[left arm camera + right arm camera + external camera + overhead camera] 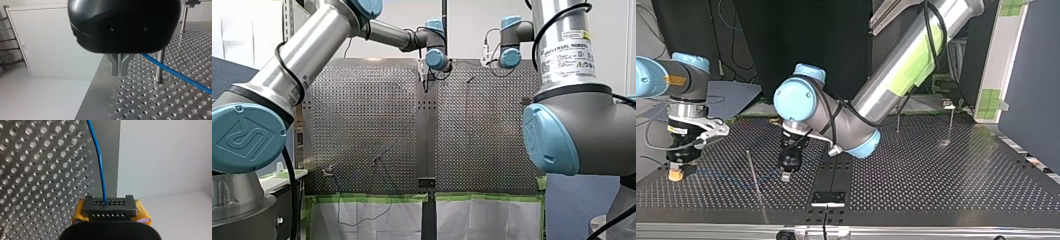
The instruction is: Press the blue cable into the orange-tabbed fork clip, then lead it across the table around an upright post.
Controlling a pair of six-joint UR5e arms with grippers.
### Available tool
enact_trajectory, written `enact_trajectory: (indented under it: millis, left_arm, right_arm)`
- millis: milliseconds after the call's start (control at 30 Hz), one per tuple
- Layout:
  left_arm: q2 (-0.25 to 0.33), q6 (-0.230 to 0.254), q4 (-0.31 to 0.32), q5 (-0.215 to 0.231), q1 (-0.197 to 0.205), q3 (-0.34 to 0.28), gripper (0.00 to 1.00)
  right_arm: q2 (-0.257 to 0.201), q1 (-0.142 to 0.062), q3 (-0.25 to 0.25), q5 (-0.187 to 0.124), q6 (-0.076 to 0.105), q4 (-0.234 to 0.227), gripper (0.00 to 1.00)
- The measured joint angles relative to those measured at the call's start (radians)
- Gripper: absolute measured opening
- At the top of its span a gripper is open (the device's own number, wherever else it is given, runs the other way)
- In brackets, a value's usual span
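The right gripper (110,207) is clamped on the blue cable (100,165), which leaves from between its yellow pads (143,213) and runs straight ahead of it over the perforated table (37,170). The left gripper (119,67) has its metal fingers (114,66) pressed together, tips just above the table. The cable comes out from behind those fingers and passes an upright post (160,63) just beside them, touching it or nearly so. Whether the fingers actually pinch the cable cannot be told. The orange-tabbed fork clip cannot be picked out near either gripper, so the pressing step cannot be judged. The risks appear to lie in the span between the two grippers. If one pulls hard away from the post, the cable could ride up the slim shaft and slip over its top, or lean the post. If the left gripper's hold is loose, the cable may slide free and go slack. Its tips also sit low enough that a sideways move could catch them on the table's holes.
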Motion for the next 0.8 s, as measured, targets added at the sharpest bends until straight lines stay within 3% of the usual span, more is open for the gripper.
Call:
enact_trajectory:
  millis: [267, 800]
  left_arm:
    - [-0.053, -0.004, -0.011, 0.009, -0.005, 0.060, 0.00]
    - [-0.078, -0.015, -0.017, 0.008, 0.006, 0.062, 0.00]
  right_arm:
    - [0.001, -0.022, 0.001, -0.010, 0.000, -0.003, 0.00]
    - [0.037, -0.029, 0.022, -0.010, -0.001, -0.012, 0.00]
